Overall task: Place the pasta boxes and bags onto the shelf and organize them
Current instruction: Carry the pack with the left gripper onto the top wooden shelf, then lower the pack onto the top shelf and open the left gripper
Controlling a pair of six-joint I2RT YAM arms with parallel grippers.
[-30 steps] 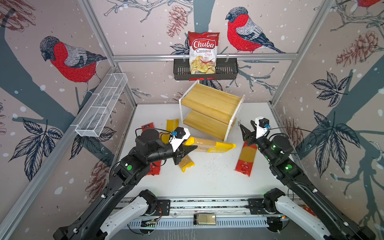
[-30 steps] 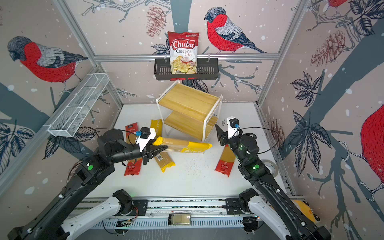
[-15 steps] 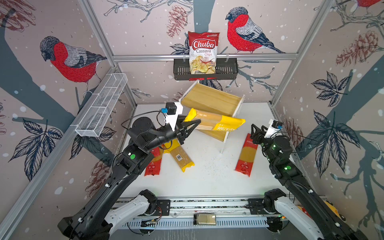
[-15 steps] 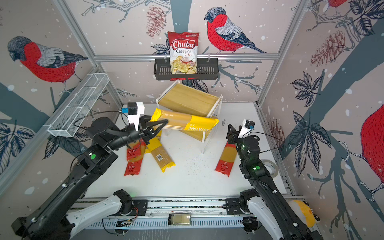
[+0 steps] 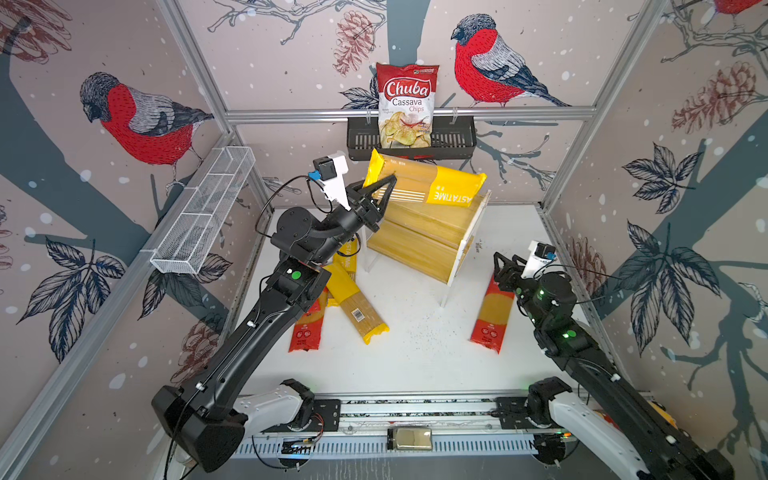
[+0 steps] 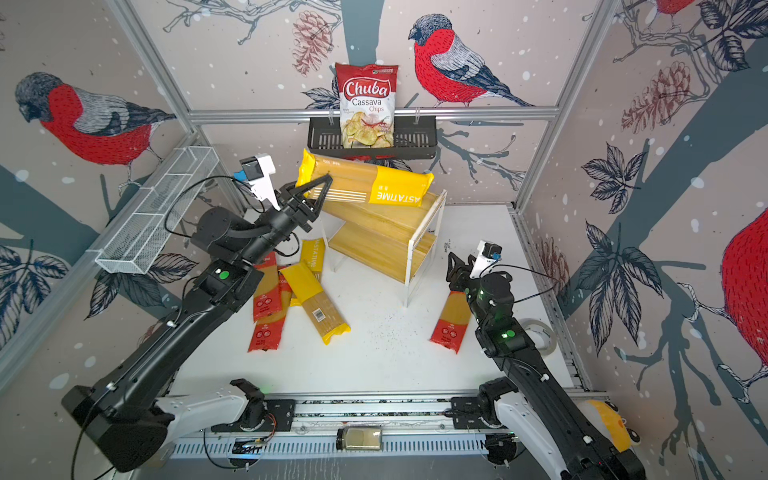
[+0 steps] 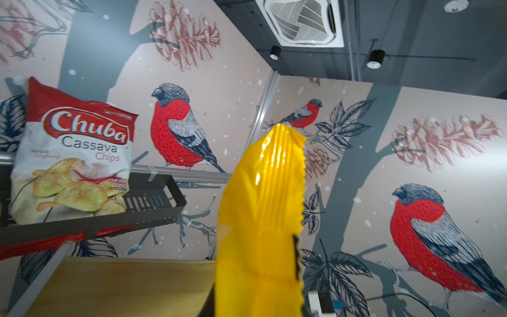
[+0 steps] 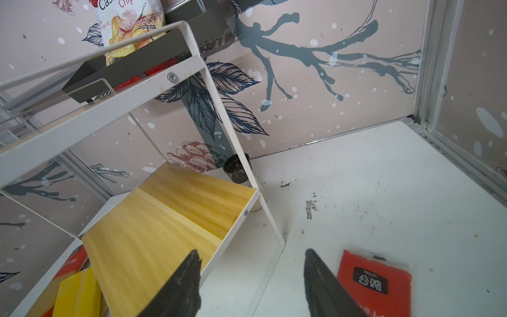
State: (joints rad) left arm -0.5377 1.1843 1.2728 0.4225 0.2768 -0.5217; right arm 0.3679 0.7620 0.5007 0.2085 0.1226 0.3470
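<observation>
- Raised since 1 second ago: yellow bag (image 5: 432, 189), pinched at 1 end by left gripper (image 5: 386, 185) jaws, extends beyond them over the shelf (image 5: 419, 245) top.
- Right gripper (image 8: 251, 254) jaws spread, empty.
- Bag likely light, slick, brittle inside; grip near 1 end.

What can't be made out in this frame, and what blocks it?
- Grip of the left gripper: in the left wrist view the held yellow pasta bag covers it.
- Whether that bag touches the shelf: in both top views the bag hides the upper board's back.
- Count in the pack pile: the left arm overlaps it.
- Most of the red pack: cut off by the right wrist view's bottom edge.
</observation>
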